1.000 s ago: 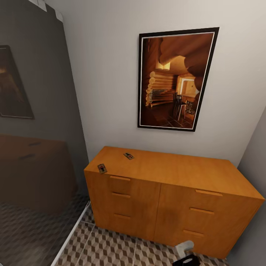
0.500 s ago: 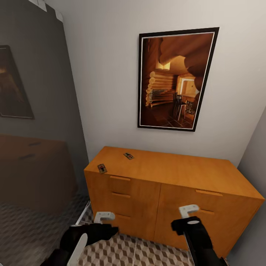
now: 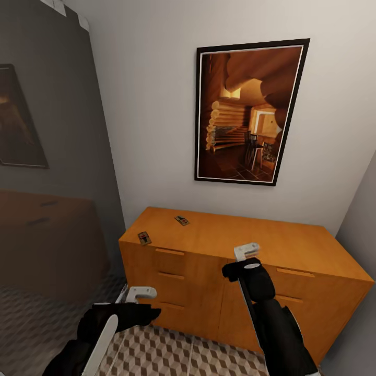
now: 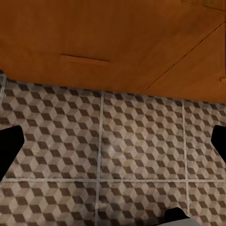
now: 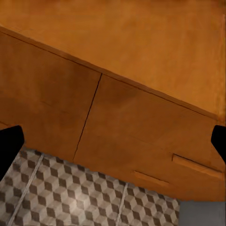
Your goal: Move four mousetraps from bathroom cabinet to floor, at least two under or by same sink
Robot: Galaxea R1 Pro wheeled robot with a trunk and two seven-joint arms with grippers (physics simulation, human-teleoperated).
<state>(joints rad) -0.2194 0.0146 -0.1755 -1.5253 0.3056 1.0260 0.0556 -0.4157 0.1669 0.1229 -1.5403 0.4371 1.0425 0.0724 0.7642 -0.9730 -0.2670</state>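
Observation:
The orange-brown cabinet (image 3: 292, 249) stands against the white wall. Two small dark mousetraps lie on its top at the left end: one (image 3: 144, 238) at the front left corner, another (image 3: 181, 221) a little further back. My right gripper (image 3: 246, 251) is raised in front of the cabinet's front top edge, near the middle, well right of both traps. My left gripper (image 3: 139, 294) hangs low in front of the left drawers. The left wrist view looks down on the patterned bathroom floor (image 4: 141, 155) and the cabinet base (image 4: 94, 37). Both grippers are open and empty.
A framed cabin picture (image 3: 245, 109) hangs above the cabinet. A grey glass panel (image 3: 47, 183) with a white bottom rail closes off the left side. A grey wall (image 3: 360, 230) bounds the cabinet's right end. Cube-pattern tiles (image 3: 172, 355) lie between me and the cabinet.
Both arms have come up into the head view. The right gripper rose from floor level to the cabinet's top edge. The left gripper appeared and shifted slightly left. The traps have not moved.

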